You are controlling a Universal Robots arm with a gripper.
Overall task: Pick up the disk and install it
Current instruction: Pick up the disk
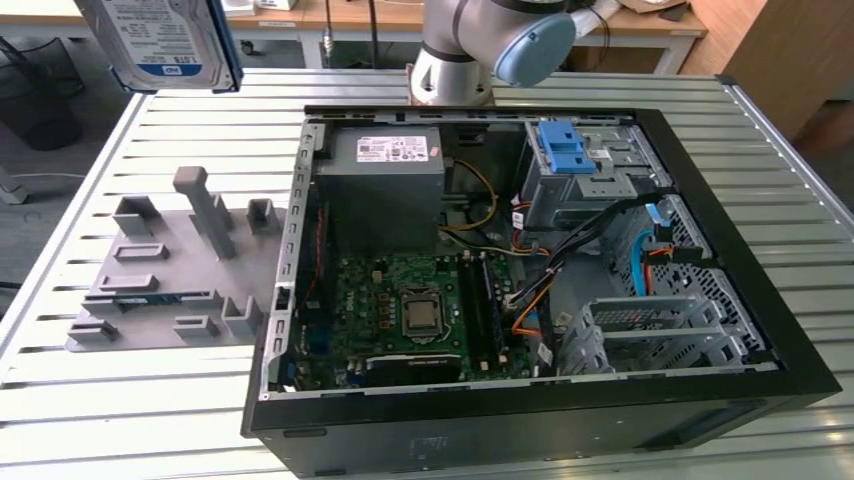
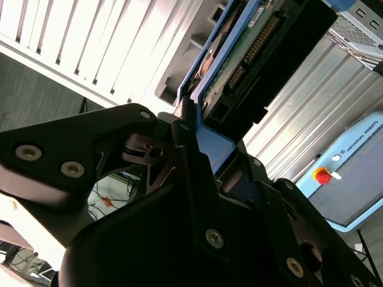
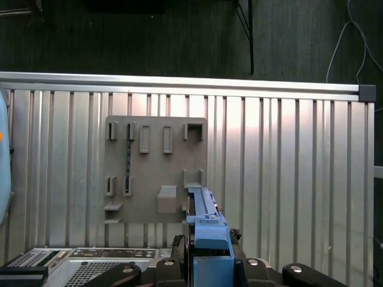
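One flat silver hard drive w/ blue plastic rails, the disk [image 1: 160,40], hangs high at the exterior view's left, black gripper [image 2: 215,149] clamped on its blue rail end. Carry prob. needs it square, clear of the open black PC case [image 1: 534,415] rim.

Blue-railed silver disk [image 1: 160,40], upright, aloft

In the exterior view the disk [image 1: 160,40], beyond the computer case [image 1: 534,395] toward the exterior view's left, is cut off by the top edge. So is the arm [image 1: 461,50] behind the case. In the second wrist view the gripper [image 2: 200,134] hides one end of the disk.
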